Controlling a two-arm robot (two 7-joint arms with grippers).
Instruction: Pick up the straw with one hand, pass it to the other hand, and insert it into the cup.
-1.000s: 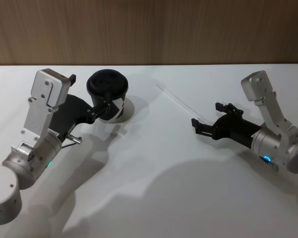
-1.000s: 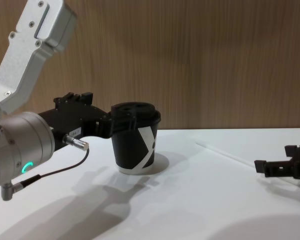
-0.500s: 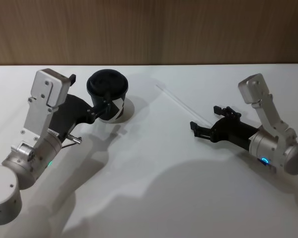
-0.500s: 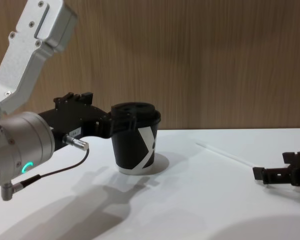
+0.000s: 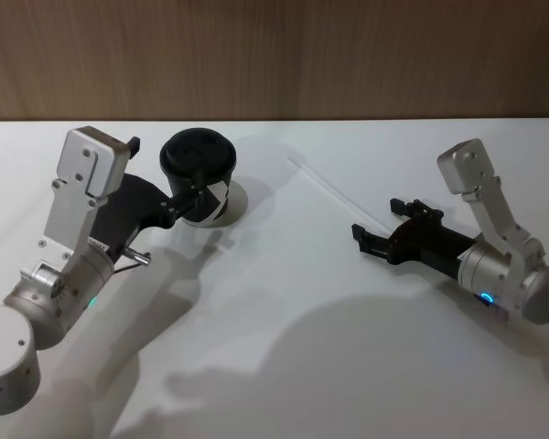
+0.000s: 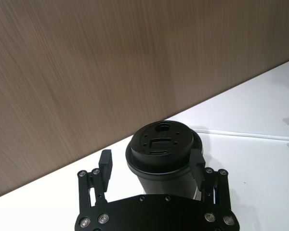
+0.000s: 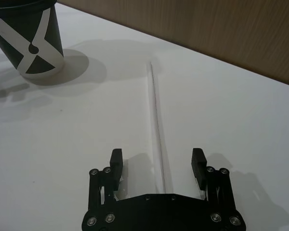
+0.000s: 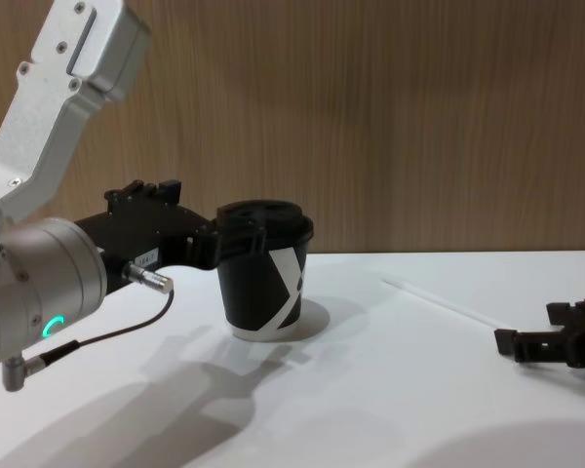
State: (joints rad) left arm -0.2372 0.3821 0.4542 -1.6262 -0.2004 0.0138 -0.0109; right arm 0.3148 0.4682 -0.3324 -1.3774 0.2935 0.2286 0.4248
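Change since earlier frames: the right gripper (image 7: 157,161) has sunk closer to the bench (image 5: 274,302) and edged toward the straw's near end; the left gripper (image 6: 151,164), cup and straw have kept their places. Item 1, straw (image 5: 334,189): long, thin, straight white plastic tube, lying flat on the bench. In the head view its long axis runs from 10 o'clock, the far end, to 4 o'clock, the near end, which lies between the right gripper's fingers (image 7: 116,161). Item 2, cup (image 5: 198,155): small black paper cup, tapered wall, white angular logo, white bottom rim, moulded black plastic lid. It stands upright at 9 o'clock from the straw's far end, well apart from it. Item 3, right gripper: matt black, two bolted fingers spread wide, one on each side of the straw and neither touching it; low over the bench at 3 o'clock in the head view, on a silver-grey arm with a blue light (image 5: 487,295). Item 4, left gripper: matt black, fingers (image 6: 105,162) spread astride the cup just under the lid rim. One finger stands clear of the cup wall; the other sits close against the rim, and actual contact cannot be told. Its arm is silver-grey and cylindrical, with a green ring light (image 8: 49,327) and a thin dark cable ending in a silver plug (image 8: 148,280). Item 5, bench: smooth, plain white. Item 6, wall (image 5: 274,55): brown wood-grain panel at 12 o'clock.
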